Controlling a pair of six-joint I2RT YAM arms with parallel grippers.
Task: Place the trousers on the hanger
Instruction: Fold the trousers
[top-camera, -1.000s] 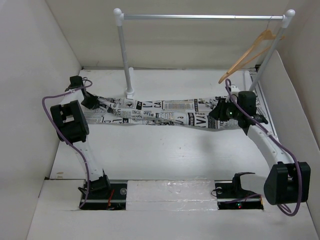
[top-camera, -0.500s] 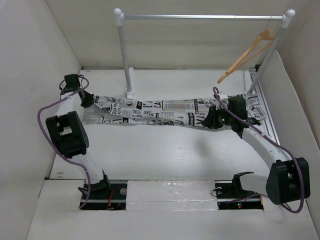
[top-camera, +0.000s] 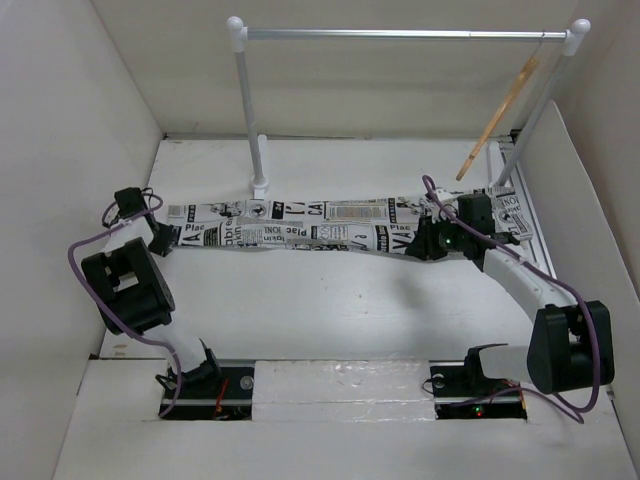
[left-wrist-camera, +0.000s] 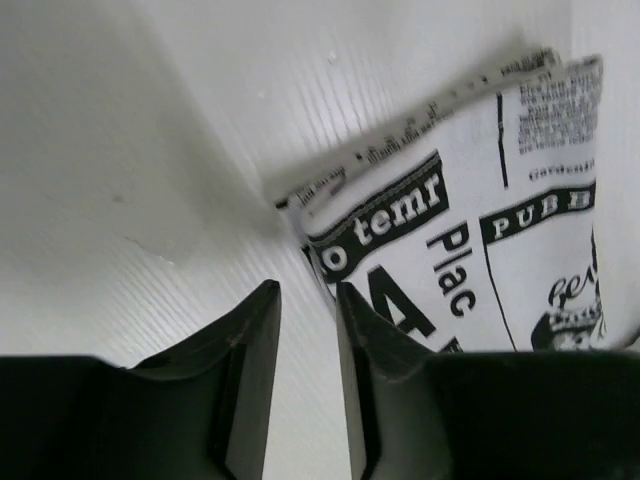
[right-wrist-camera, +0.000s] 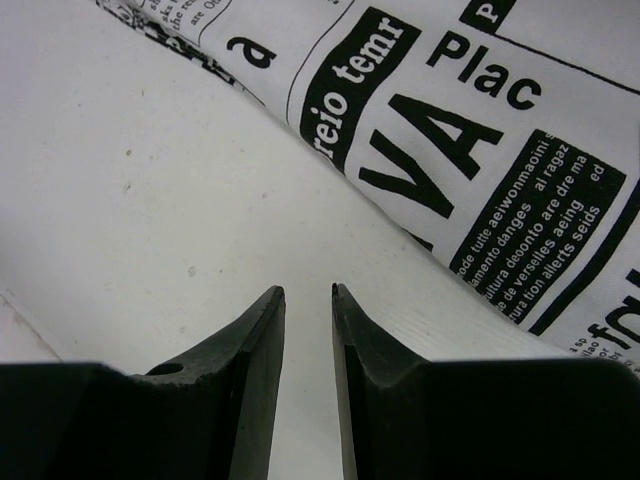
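The trousers (top-camera: 320, 225), white with black newspaper print, lie stretched flat across the table from left to right. The hanger (top-camera: 497, 118), tan wood, hangs from the right end of the rail and is seen edge-on. My left gripper (top-camera: 160, 243) sits at the trousers' left end; in the left wrist view its jaws (left-wrist-camera: 308, 290) stand slightly apart over bare table, with the cloth edge (left-wrist-camera: 500, 220) just right of them. My right gripper (top-camera: 418, 246) is at the near edge of the trousers' right part. Its jaws (right-wrist-camera: 308, 290) are slightly apart and empty, beside the cloth (right-wrist-camera: 480, 130).
A silver rail (top-camera: 400, 34) on white posts stands at the back. Its left post base (top-camera: 260, 185) touches the trousers' far edge, and the right post (top-camera: 535, 110) stands by the right wall. White walls close in the left, right and back sides.
Both grippers have let go of the trousers, which now lie flat. The left gripper moved nearer and left off the cloth end; the right one shifted left. The hanger has swung edge-on.
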